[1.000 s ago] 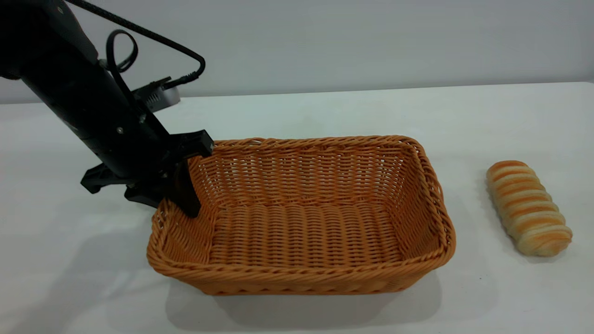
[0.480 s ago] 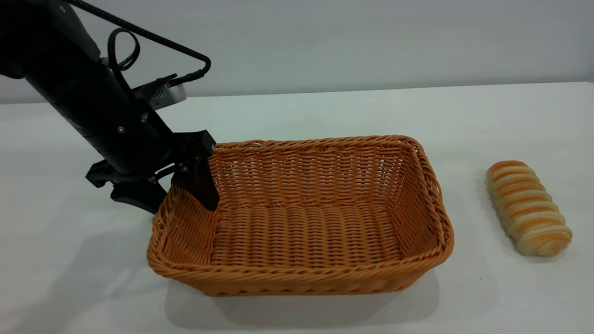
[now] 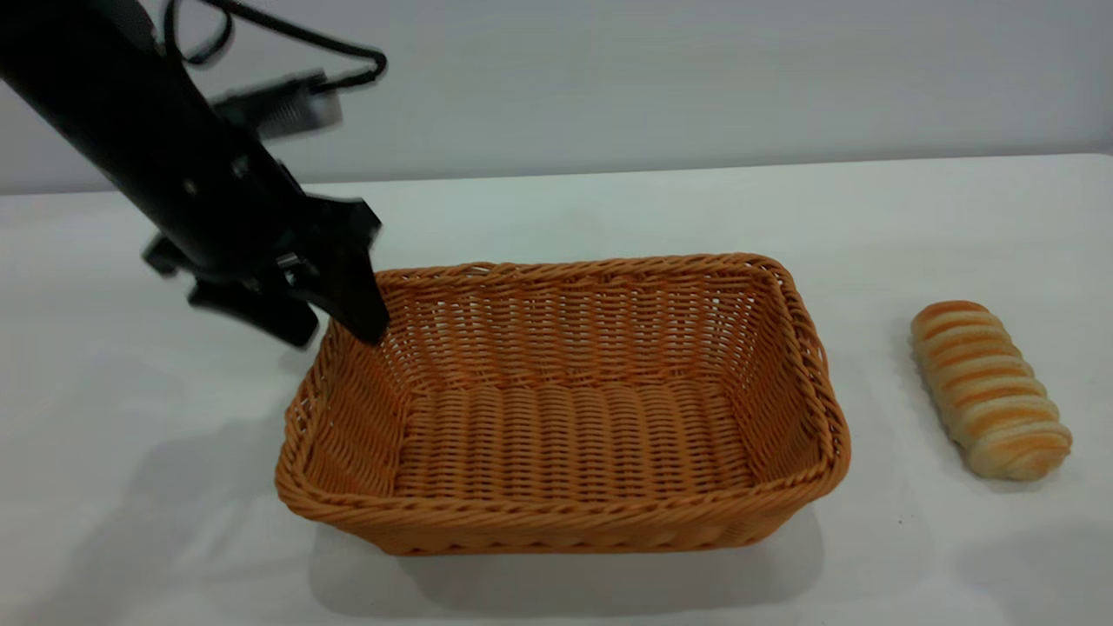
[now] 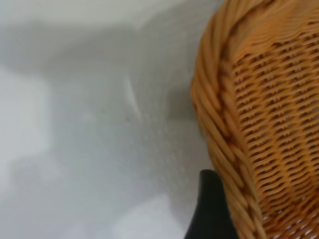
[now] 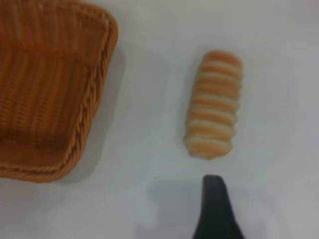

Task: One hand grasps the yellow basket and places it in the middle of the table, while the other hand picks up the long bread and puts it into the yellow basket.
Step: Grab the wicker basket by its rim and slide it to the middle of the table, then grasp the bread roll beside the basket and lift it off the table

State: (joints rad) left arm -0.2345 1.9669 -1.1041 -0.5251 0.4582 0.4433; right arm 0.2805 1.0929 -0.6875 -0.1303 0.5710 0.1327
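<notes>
Two risks: my left gripper point(image 3: 335, 326), fingers spread astride the yellow basket point(image 3: 565, 404) left rim, may snag it; right fingers probably open

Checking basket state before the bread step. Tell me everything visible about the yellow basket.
The yellow basket is a large rectangular orange-tan wicker tray with a braided rim and sloping open-weave sides. It sits upright and flat on the white table, empty. The left claw hangs open over its far-left corner; contact with the rim cannot be judged. The long bread lies on the table to its right, apart from it. The right claw's finger shows above the table near the bread, clear of the basket.
</notes>
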